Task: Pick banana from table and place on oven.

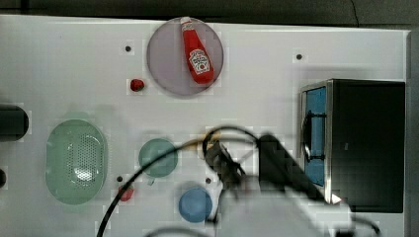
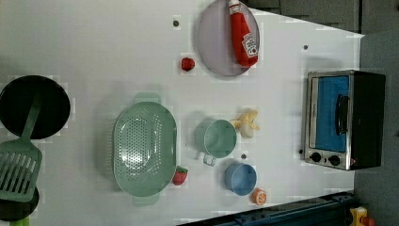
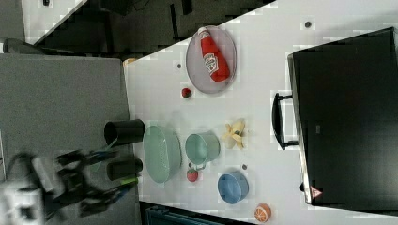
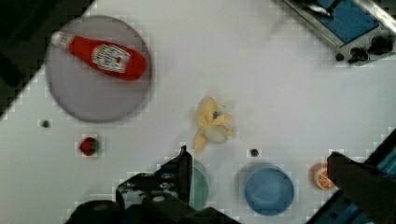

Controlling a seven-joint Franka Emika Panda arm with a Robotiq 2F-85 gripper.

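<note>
The white bench point(image 2: 94, 47) carried the oven point(image 2: 343, 120) at the left view's right edge, a green colander point(image 2: 145, 148), and a grey plate point(image 2: 219, 42) with a ketchup bottle point(image 2: 243, 35) lying on it. The banana point(image 2: 247, 123) lay on the bench between the green cup point(image 2: 217, 139) and the oven, just beside the cup. The gripper point(image 4: 259, 172) hung above the bench near the banana, fingers spread apart and holding nothing.

I see the arm point(image 1: 276, 177) over the table point(image 1: 59, 64), hiding the spot beside the green cup point(image 1: 157, 157). The oven point(image 1: 353, 143) sits at the top view's right. A ketchup bottle point(image 1: 196, 52) lies on a grey plate point(image 1: 168, 69).
</note>
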